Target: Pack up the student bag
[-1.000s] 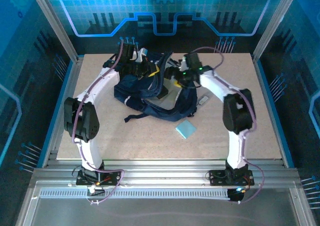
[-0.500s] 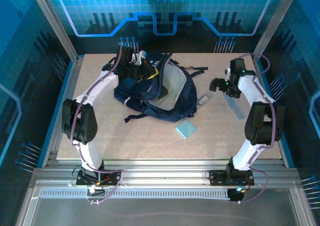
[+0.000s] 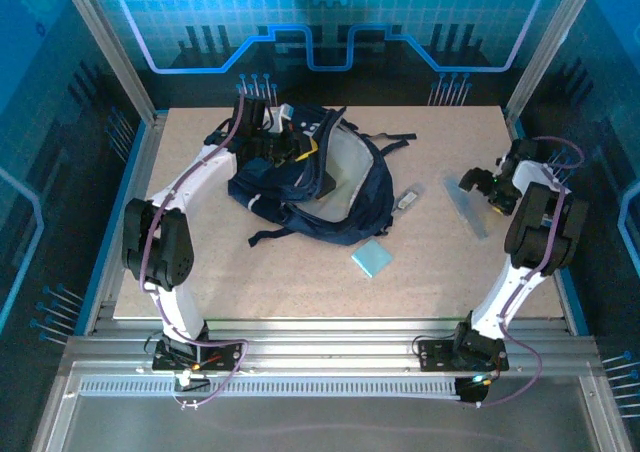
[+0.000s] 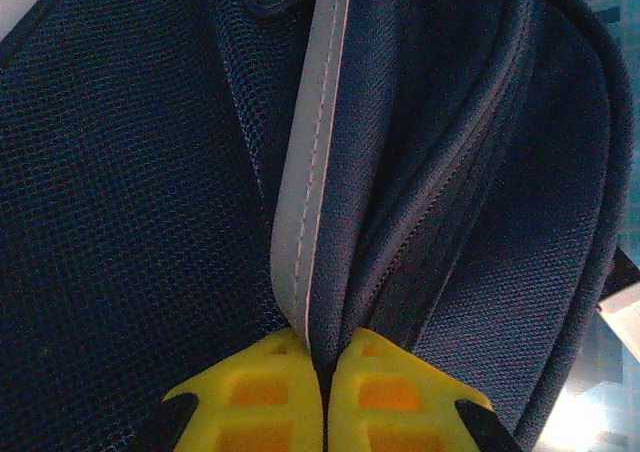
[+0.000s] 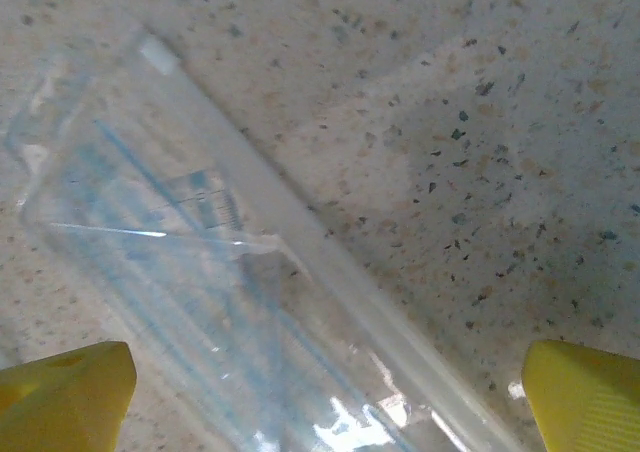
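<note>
Along what seems its zip seam, the student bag [image 4: 150,172] is pinched by the left gripper [image 4: 322,367]; well apart, the right gripper [image 3: 478,183] is spread.

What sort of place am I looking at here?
Likely a robotics lab or demo booth: a white-and-black left arm and right arm bolted to a silver aluminium frame, a speckled beige tabletop and blue-lit wall panels.

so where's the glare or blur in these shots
Right wrist: white glare streaks on the clear plastic sleeve, yellow fingertips soft. Left wrist: student bag weave sharp, lower right corner blown out. Top external: blue-lit backdrop, table evenly lit, slightly soft.
</note>
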Controlling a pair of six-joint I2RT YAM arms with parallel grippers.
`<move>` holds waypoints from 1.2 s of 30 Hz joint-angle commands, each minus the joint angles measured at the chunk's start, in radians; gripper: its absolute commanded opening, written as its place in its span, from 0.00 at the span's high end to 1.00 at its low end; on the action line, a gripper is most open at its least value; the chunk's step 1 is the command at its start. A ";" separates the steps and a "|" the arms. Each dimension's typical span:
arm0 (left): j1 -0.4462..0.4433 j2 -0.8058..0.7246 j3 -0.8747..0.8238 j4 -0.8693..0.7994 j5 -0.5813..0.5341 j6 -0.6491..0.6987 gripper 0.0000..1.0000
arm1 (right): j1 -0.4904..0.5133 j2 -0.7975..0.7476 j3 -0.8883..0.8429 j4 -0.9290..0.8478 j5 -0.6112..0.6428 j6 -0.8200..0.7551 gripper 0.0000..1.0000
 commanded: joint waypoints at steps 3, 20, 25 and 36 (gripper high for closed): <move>0.007 -0.070 -0.003 0.062 0.063 -0.023 1.00 | 0.021 0.012 0.016 -0.009 -0.054 -0.030 0.00; 0.007 -0.092 -0.042 0.100 0.077 -0.039 1.00 | 0.293 -0.173 -0.047 -0.184 0.195 0.034 0.00; 0.007 -0.103 -0.058 0.104 0.075 -0.040 1.00 | 0.340 -0.078 0.046 -0.272 0.419 0.054 0.00; 0.007 -0.085 -0.040 0.054 0.073 -0.013 1.00 | 0.317 0.058 0.038 -0.219 0.301 0.036 0.00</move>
